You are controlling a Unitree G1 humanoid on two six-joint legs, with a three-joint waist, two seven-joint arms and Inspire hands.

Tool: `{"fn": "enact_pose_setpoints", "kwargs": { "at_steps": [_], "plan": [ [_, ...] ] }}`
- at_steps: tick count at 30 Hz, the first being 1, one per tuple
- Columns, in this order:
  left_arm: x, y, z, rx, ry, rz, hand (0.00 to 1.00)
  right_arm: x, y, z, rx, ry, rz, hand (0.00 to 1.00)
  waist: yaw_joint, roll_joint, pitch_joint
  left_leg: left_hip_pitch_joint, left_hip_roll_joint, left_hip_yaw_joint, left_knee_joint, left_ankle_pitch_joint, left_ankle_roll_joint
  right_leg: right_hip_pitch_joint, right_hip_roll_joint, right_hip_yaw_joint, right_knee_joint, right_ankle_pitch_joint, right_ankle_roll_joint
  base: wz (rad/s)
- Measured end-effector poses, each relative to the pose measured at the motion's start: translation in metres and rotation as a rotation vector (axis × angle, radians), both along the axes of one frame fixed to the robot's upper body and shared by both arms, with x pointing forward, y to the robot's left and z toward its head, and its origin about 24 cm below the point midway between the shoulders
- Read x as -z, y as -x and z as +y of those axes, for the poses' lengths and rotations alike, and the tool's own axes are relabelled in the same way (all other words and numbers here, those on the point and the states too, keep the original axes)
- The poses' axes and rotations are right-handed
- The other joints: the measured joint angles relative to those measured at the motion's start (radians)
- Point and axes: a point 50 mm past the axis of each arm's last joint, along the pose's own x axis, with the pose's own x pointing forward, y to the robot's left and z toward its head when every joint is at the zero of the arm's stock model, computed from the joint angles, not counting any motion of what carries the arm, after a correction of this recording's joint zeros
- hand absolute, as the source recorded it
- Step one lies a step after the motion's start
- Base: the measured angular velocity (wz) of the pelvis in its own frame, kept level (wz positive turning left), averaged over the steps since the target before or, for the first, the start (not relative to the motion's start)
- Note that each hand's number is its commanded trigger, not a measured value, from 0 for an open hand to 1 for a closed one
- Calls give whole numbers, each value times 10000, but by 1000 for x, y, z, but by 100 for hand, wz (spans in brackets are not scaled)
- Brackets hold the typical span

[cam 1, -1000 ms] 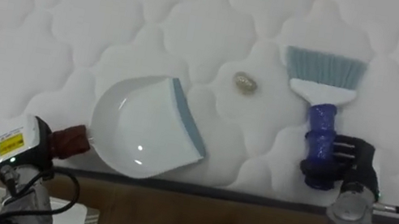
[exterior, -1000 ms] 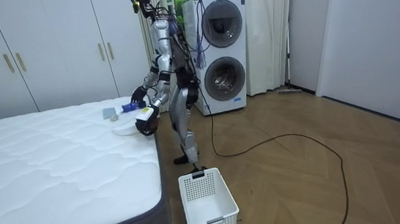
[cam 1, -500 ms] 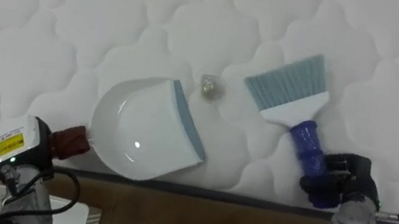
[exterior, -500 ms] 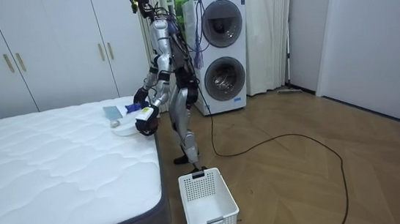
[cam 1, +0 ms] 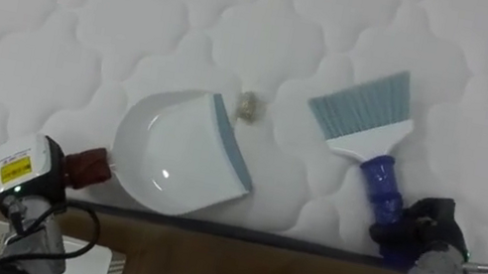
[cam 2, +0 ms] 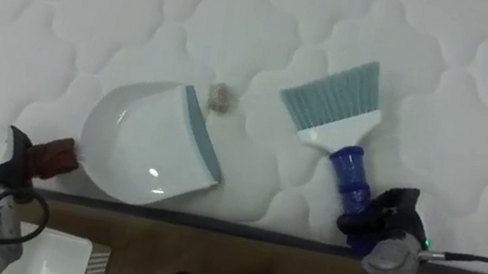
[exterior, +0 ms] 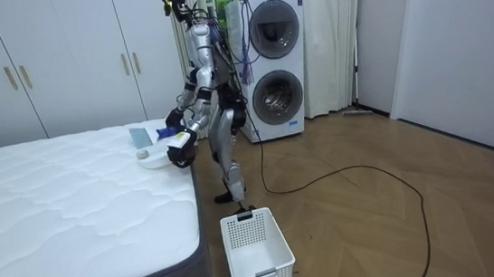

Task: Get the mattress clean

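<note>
In the left eye view the right hand [cam 1: 420, 234] was clenched round the blue handle of the brush [cam 1: 363, 118] at lower right. Its bristles were just above the bed [cam 1: 95, 10], apart from the crumb [cam 1: 248, 107], which sat just beside the blue lip of the dustpan [cam 1: 176, 150] at centre. The left hand [cam 1: 20, 176], lower left, met the dustpan's handle; I cannot tell its grip. In the room view the robot stood at the bed's edge, with a white basket [exterior: 257, 242] on the floor nearby. The right eye view agreed. A short, low sweep leftward, with the lip pressed into the quilting, would likely carry the crumb in.
</note>
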Motion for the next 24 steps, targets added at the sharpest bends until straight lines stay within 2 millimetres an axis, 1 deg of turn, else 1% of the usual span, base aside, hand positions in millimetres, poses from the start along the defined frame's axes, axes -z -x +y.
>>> {"fn": "enact_pose_setpoints", "kwargs": {
  "at_steps": [1, 3, 4, 5, 7, 9, 11, 12, 13, 14, 15, 17, 18, 19, 21, 23, 24],
  "plan": [
    [0, 0, 0, 6, -65, -11, 100, 0, 0, 0, -33, 67, 22, 100, 5, -14, 7, 0, -10, 0, 4, -1, 1, -16, -19, 0, 53, -28, -5, 6],
    [-4, -2, 3, 193, -435, -99, 100, -1, -1, -1, -17, 141, 84, 100, 29, -122, 2, -28, -75, 1, 37, -3, 1, -161, -127, 22, 315, -162, -27, 5],
    [-6, -4, 4, 241, -530, -167, 100, -2, -2, -2, -4, 170, 91, 100, 25, -142, 10, -45, -83, -5, 51, -2, 1, -191, -137, 25, 383, -177, -30, 0],
    [-9, -6, 7, 352, -799, -288, 100, -3, -4, -2, 23, 224, 125, 100, 30, -222, 31, -47, -104, 12, 63, -2, 1, -244, -159, 74, 472, -203, -48, 0],
    [-14, -9, 10, 464, -1107, -445, 100, -4, -4, -5, -16, 355, 165, 100, 55, -335, 36, -48, -117, 21, 84, -2, 0, -280, -183, 106, 567, -245, -63, 0],
    [-17, -12, 11, 633, -1360, -580, 100, -6, -2, -13, 50, 624, 256, 100, 182, -425, 54, -59, -126, 46, 120, -2, 0, -315, -201, 146, 607, -264, -58, 0],
    [-21, -15, 12, 792, -1624, -726, 100, -12, -1, -28, 217, 1139, 470, 100, 231, -529, 99, -146, -123, 47, 251, -24, 21, -353, -200, 172, 631, -282, -36, 0],
    [-22, -15, 14, 818, -1743, -763, 100, -13, -2, -30, 218, 1287, 528, 100, 226, -580, 126, -146, -123, 50, 252, -24, 21, -357, -201, 177, 637, -282, -36, 0],
    [-25, -15, 19, 893, -2006, -792, 100, -16, -3, -35, 235, 1509, 635, 100, 219, -687, 143, -170, -111, 53, 260, -24, 20, -376, -189, 179, 636, -283, -37, 0],
    [-29, -17, 23, 1050, -2285, -873, 100, -19, -3, -40, 158, 1819, 738, 100, 225, -791, 130, -240, -85, 59, 264, -29, 14, -428, -161, 185, 622, -279, -43, 0],
    [-36, -20, 27, 1253, -2634, -1059, 100, -24, -5, -45, -4, 2209, 825, 100, 241, -920, 139, -319, -64, 79, 318, -30, 11, -528, -131, 219, 619, -248, -61, 0],
    [-43, -23, 35, 1490, -3222, -1158, 100, -34, -13, -50, -458, 3045, 857, 100, 256, -1036, 136, -438, 11, 101, 457, -69, -11, -585, -112, 160, 619, -169, -133, -11],
    [-46, -24, 37, 1510, -3360, -1231, 100, -38, -16, -51, -645, 3333, 851, 100, 249, -1050, 139, -475, 34, 88, 509, -83, -15, -582, -104, 120, 625, -151, -152, -7],
    [-51, -28, 39, 1616, -3634, -1416, 100, -45, -21, -54, -1039, 3968, 889, 100, 236, -1098, 162, -509, 42, 73, 548, -88, -15, -582, -104, 89, 653, -137, -162, 0],
    [-57, -32, 40, 1832, -4027, -1551, 100, -55, -30, -53, -1646, 4905, 1001, 100, 242, -1208, 170, -514, 43, 77, 571, -88, -15, -583, -105, 86, 644, -133, -160, 0],
    [-59, -32, 41, 1900, -4177, -1541, 100, -61, -37, -51, -2120, 5544, 1042, 100, 273, -1305, 168, -501, 43, 87, 569, -88, -15, -590, -105, 98, 608, -131, -162, 0],
    [-60, -33, 42, 2005, -4346, -1527, 100, -64, -39, -51, -2372, 5907, 1102, 100, 325, -1386, 185, -503, 49, 85, 561, -88, -15, -596, -104, 81, 600, -131, -164, 0]
  ]
}}
